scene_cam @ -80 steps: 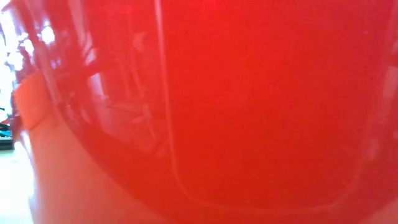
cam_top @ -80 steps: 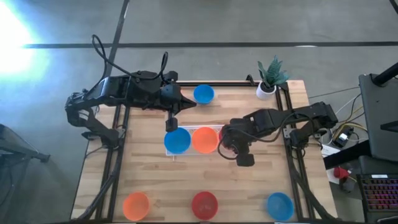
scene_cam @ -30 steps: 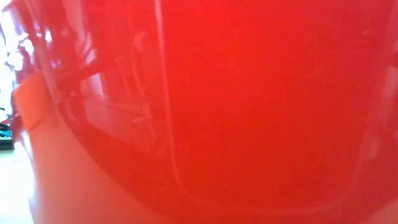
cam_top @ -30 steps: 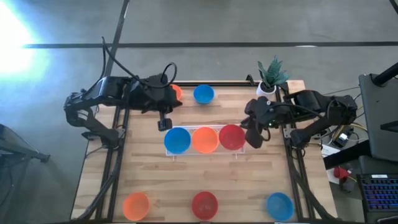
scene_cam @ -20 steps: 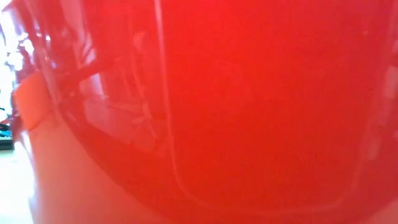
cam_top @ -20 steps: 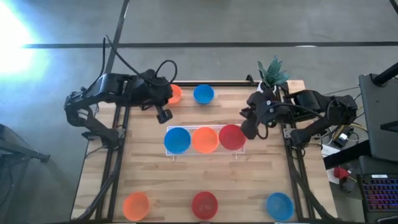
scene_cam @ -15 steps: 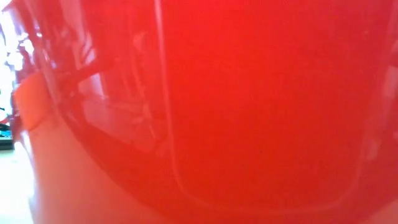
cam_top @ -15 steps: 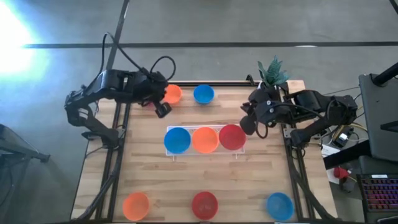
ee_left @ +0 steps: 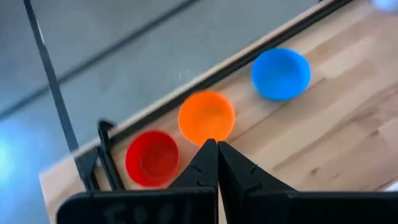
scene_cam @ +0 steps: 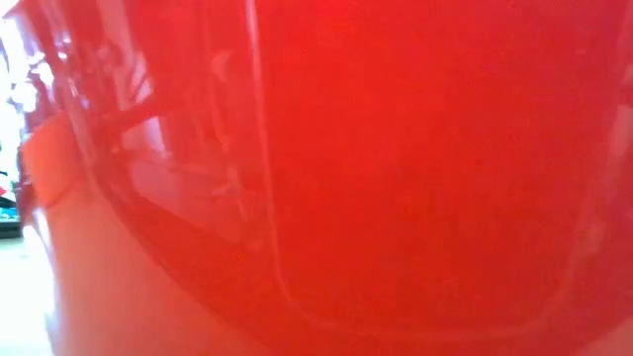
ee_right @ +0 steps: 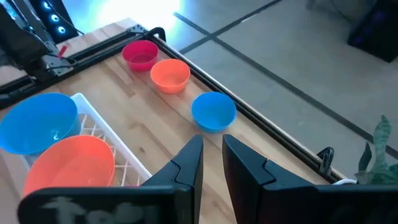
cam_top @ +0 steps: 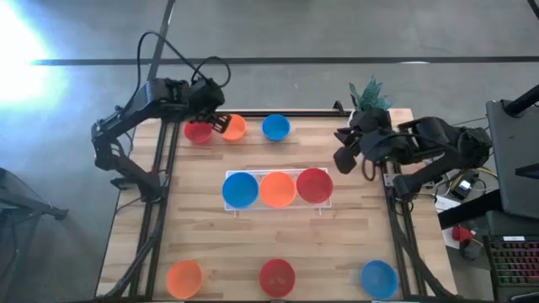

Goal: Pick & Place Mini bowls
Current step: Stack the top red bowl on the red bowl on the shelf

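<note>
From above, three mini bowls are seen on the white tray at mid-table: a blue bowl, an orange bowl and a red bowl; three more are lined along the far edge and three along the near edge. The left gripper is held over the far-left corner, the right gripper just right of the tray. The low view is filled by a red bowl's wall. In the left wrist view the fingers are pressed together on nothing, above the far orange bowl. In the right wrist view the fingers are slightly parted and empty. For the next pick, the jaws should be opened before one finger is lowered inside a rim.
</note>
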